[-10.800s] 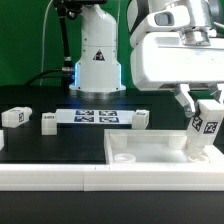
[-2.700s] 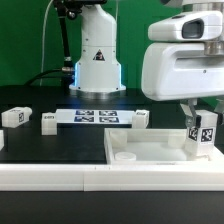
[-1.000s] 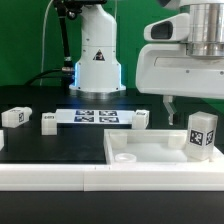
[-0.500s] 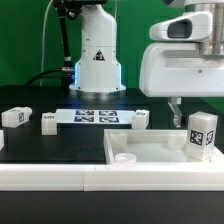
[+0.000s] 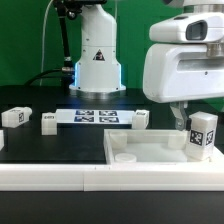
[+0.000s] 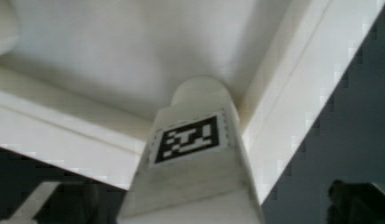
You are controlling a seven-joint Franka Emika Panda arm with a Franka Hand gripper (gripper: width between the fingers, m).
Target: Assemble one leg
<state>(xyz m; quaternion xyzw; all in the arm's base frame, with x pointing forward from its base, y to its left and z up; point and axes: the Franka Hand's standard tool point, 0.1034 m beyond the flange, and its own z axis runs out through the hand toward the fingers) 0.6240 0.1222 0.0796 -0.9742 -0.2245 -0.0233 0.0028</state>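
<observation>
A white leg with a black-and-white tag stands upright at the right corner of the large white panel, at the exterior view's right. My gripper hangs over the leg's top, jaws open, with one dark finger beside it and apart from it. The other finger is hidden. In the wrist view the leg rises between the two dark fingers of the gripper, with gaps on both sides. The panel lies beneath.
Three more white legs lie on the black table: one at the exterior view's far left, one beside it and one past the marker board. The robot base stands behind. A white ledge runs along the front.
Over ten seconds the gripper stood the leg upright on the panel corner and let go. In the last second the gripper opened wider and shifted slightly down over the leg; the leg stayed.
</observation>
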